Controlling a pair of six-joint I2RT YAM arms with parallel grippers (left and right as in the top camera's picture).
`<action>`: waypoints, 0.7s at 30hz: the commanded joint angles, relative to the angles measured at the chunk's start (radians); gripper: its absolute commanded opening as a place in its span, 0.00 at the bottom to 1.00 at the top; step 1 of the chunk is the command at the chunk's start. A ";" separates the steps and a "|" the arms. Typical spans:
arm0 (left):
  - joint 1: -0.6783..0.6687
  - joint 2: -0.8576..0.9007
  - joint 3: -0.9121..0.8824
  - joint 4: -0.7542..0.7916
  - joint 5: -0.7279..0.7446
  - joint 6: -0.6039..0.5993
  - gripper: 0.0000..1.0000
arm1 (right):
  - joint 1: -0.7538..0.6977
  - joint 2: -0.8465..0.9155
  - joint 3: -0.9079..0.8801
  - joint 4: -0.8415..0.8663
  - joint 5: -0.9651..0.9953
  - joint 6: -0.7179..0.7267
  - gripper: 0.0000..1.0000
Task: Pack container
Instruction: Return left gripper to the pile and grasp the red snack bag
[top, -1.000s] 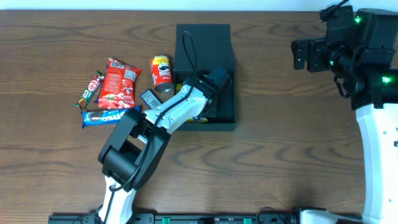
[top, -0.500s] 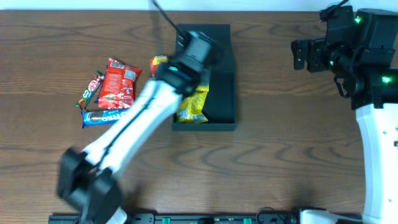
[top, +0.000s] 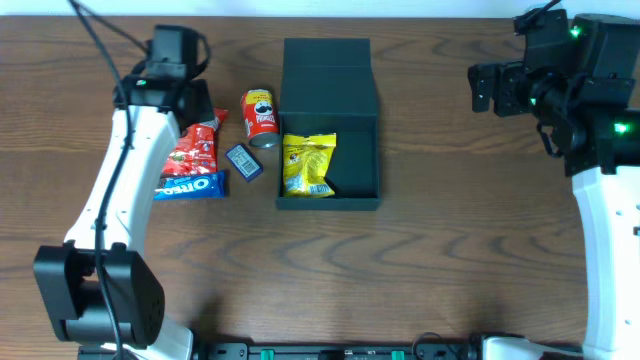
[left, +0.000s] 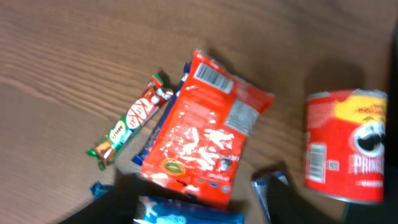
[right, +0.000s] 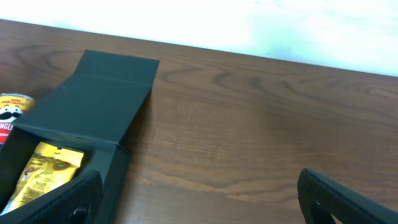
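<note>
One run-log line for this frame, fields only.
container lid open | yellow packet inside | left gripper open above red packet | right gripper open, empty, clear of container | Pringles can outside

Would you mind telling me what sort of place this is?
Probably a robotics test bench: a left arm and right arm stand at a wood-grain table, with a Pringles can and red snack packet beside the open container.

From overhead, the left arm (top: 118, 170) wholly covers the candy bar (left: 134, 118) and hides parts of the red snack packet (top: 200, 145) and the Oreo packet (top: 192, 186). The left wrist view is blurred. Its bottom edge cuts the Oreo packet. The right wrist view's lower-left corner crops the container (right: 112, 93) and the yellow packet (right: 53, 165).
</note>
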 joint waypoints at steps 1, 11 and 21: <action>0.033 0.007 -0.081 0.043 0.127 0.141 0.79 | -0.003 0.004 0.001 -0.001 -0.005 0.019 0.99; 0.059 0.017 -0.288 0.289 0.080 0.273 0.95 | -0.003 0.004 0.001 -0.002 -0.005 0.026 0.99; 0.068 0.130 -0.314 0.350 0.126 0.274 0.96 | -0.003 0.004 0.001 -0.002 -0.005 0.026 0.99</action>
